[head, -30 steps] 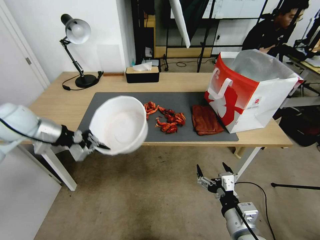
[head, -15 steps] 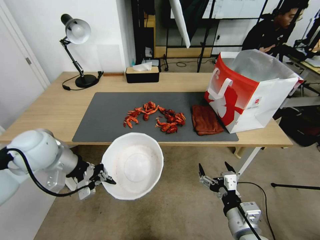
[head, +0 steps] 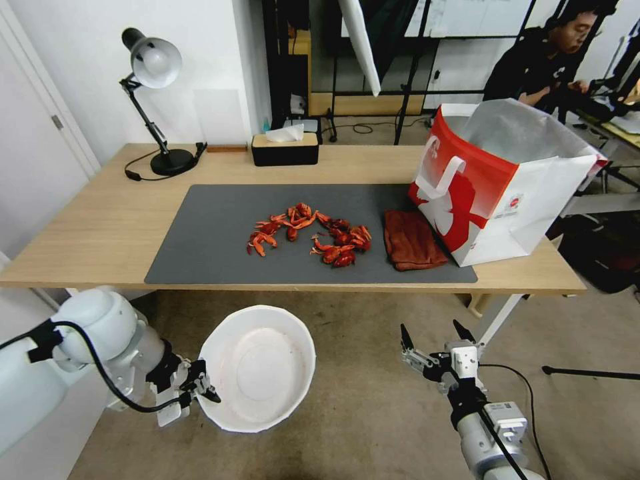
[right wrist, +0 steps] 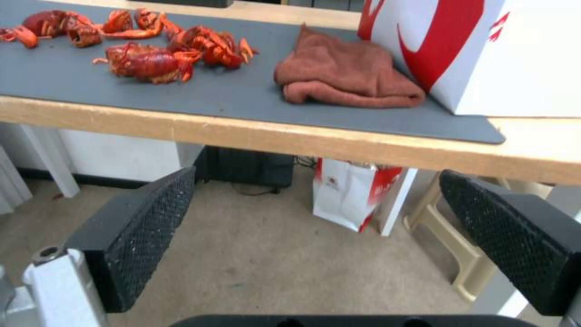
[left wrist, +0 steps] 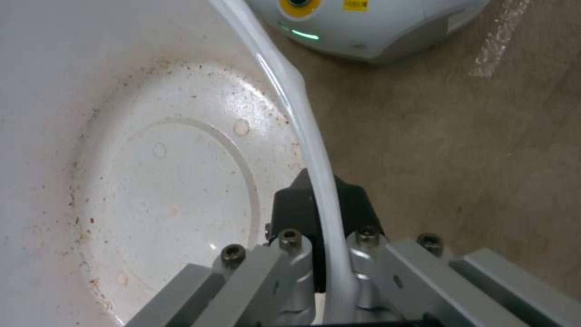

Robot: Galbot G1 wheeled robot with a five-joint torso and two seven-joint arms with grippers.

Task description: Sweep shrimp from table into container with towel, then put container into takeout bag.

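**Bowl held below desk edge, shrimp waiting to be swept**

On the left, the bowl (head: 257, 367) is being gripped at its rim by the left end effector (head: 193, 390), clenched on it, low over the floor and in front of the desk (head: 100, 220). Ideally, the rim should be kept level and tucked just under the desk edge below the shrimp (head: 310, 233), which are lying loose on the mat (head: 200, 240). The towel (head: 412, 240) is lying untouched beside the bag (head: 507, 180). On the right, the right end effector (head: 437, 340) is being held spread open in front of the desk. Compared with half a second ago, the bowl is being carried lower.
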